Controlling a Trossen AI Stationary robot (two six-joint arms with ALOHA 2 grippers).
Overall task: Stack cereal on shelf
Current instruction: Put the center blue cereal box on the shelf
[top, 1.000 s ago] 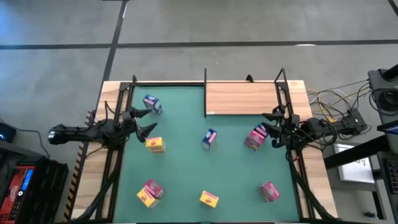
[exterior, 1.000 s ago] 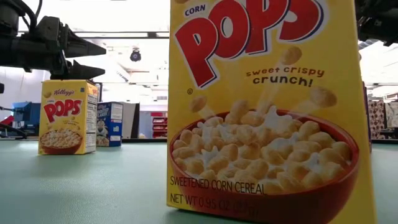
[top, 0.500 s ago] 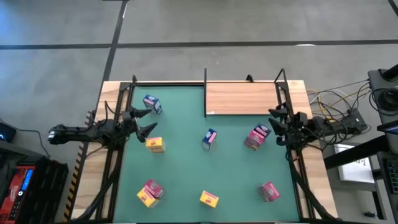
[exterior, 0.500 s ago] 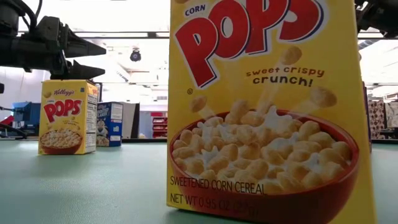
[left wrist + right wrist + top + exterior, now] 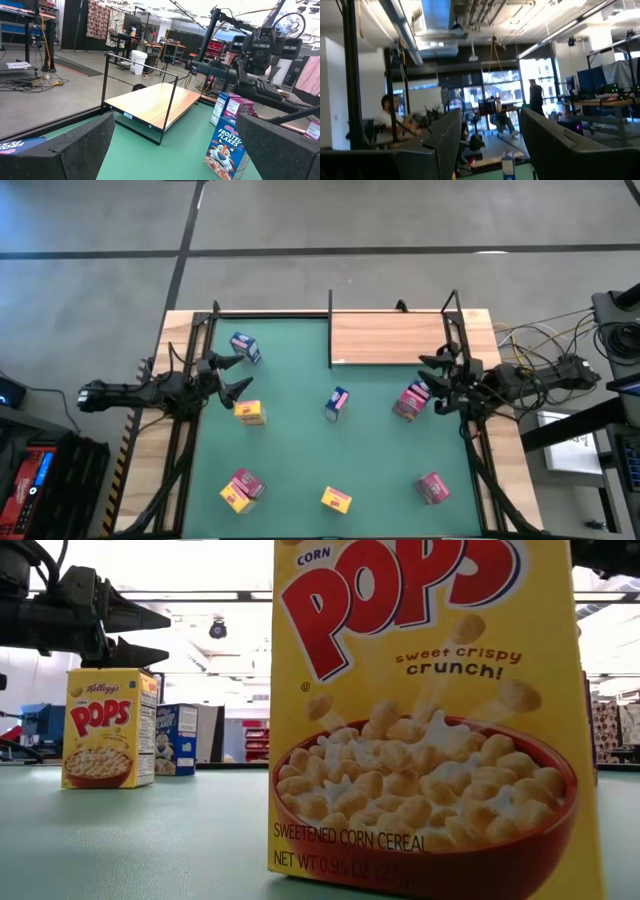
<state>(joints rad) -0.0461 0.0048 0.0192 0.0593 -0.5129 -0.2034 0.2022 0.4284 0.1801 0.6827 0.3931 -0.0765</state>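
Green-matted table [image 5: 300, 450] carries 9 small printed cardboard cereal boxes [image 5: 336, 402], all scattered off the light-wood shelf [image 5: 388, 338] at its far edge. Left end effector [image 5: 232, 375] spread wide, empty. Right end effector [image 5: 432, 380] narrowed near the right edge beside a pink box [image 5: 412, 400]; grip unclear.

I see a green mat [image 5: 300, 440] on the table with nine cereal boxes [image 5: 337, 402] scattered across it, none on the wooden shelf [image 5: 388, 338], which sits bare at the mat's far edge, right of middle.
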